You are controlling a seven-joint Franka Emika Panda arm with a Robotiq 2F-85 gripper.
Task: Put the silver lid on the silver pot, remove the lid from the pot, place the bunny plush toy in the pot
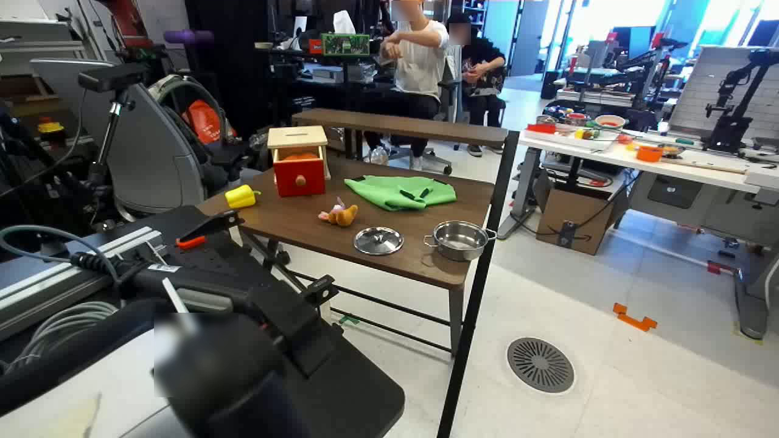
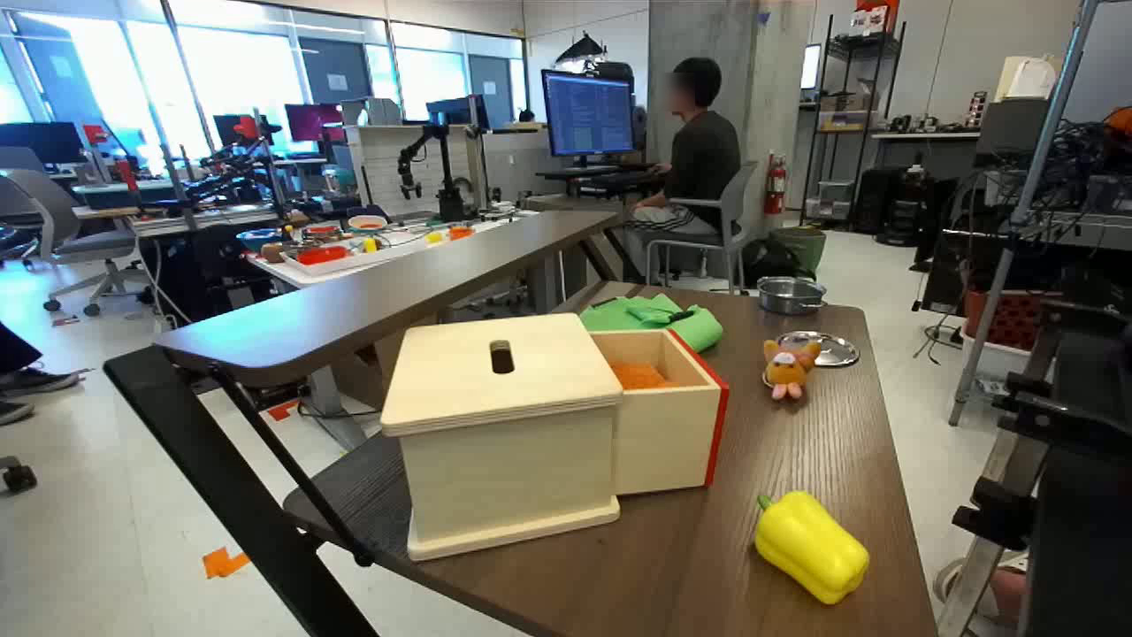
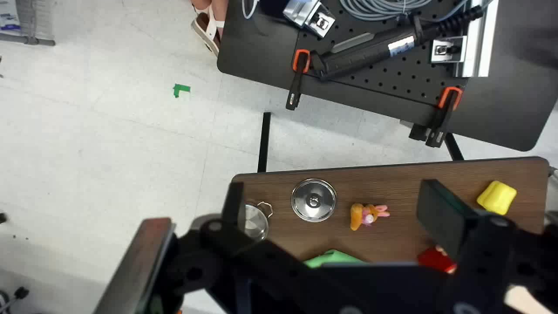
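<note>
Spread wide, the pincer (image 3: 334, 203) is seen in the wrist view with its two dark fingers well apart, and the brown surface below is framed between them. That surface belongs to a wooden desk (image 1: 280, 220), backed in an exterior view by a raised shelf (image 1: 389, 123). Past a strip of pale floor (image 3: 322, 131), a black worktop (image 3: 514, 104) is shown in the wrist view.

Among the things carried by the desk, most room is taken by a pale wooden box (image 2: 504, 464), whose top is pierced by a slot (image 2: 501, 356). Its red-fronted drawer (image 1: 299, 176) is pulled out, and an orange mass (image 2: 641, 376) is held inside. Near the box a green cloth (image 1: 389, 191) is laid in loose folds, with dark pieces (image 1: 409, 194) seen on it.

By a corner of the desk the silver pot (image 1: 459, 253) is set upright, its hollow turned upward and a wire handle fixed at each side; in the wrist view it is partly covered by one finger. Near it but apart, the silver lid (image 3: 314, 200) is laid flat on the desk, knob uppermost. Towards the opposite end, a yellow bell pepper (image 2: 812, 547) is rested on its side.

Smallest of the loose objects, the bunny plush toy (image 1: 342, 215), orange-brown with pink ears, is placed on the desk, the lid being set between it and the pot. In the wrist view its ears are pointed away from the lid, and a narrow gap is left between the two; in an exterior view part of the lid is hidden behind the toy.
</note>
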